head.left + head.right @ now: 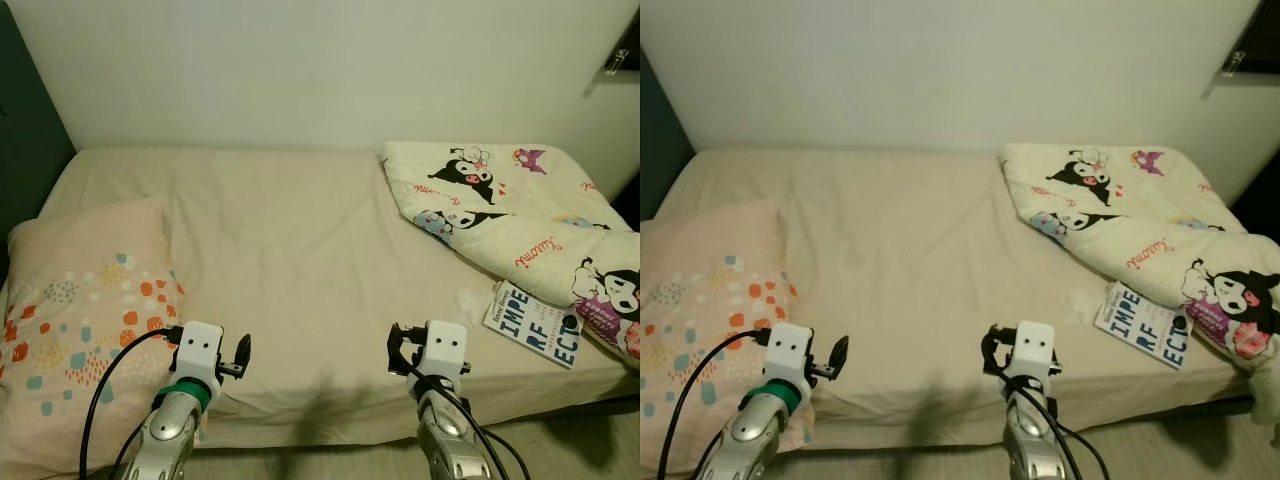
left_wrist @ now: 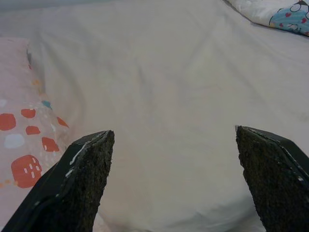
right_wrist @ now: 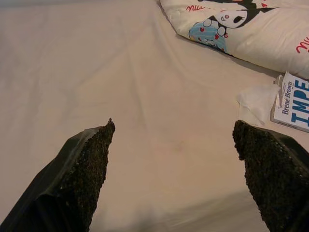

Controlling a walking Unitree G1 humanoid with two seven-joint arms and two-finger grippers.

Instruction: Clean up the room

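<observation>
Bed (image 1: 300,260) ahead, beige sheet, mostly bare in the middle stretch. Both arms raised at its near edge. Left gripper (image 2: 174,179) and right gripper (image 3: 171,169) each have jaws spread wide, nothing between them, sheet visible through the gap in both wrist views.

Items to tidy, judged from the task: book (image 1: 530,325) with blue block lettering, lying flat near the bed's front edge, well off to the outer side of the right jaws. Crumpled tissue (image 3: 256,101) touching or just beside the book's left edge, on the side toward the right jaws. Cartoon-print blanket (image 1: 520,220) bunched beyond the right jaws, its lower edge overlapping the book's far end. Patterned pillow (image 1: 80,320) just outside the left jaws, sitting askew at the bed's corner.

Likely step in hand: picking a first target. The right arm is the natural choice for book or tissue; neither lies within the jaws now, so the arm, perhaps the whole body, needs to shift outward first.

Handling notes:
- The book lies flat on soft bedding; closing from above may only press it in. Better to approach its free edge near the mattress front and pinch across the thickness.
- The blanket's overlap may drag; draw the book toward the bed's edge, away from the fold.
- The tissue is light and crushable; a gentle close suffices.
- The left arm can wait beside the pillow.
</observation>
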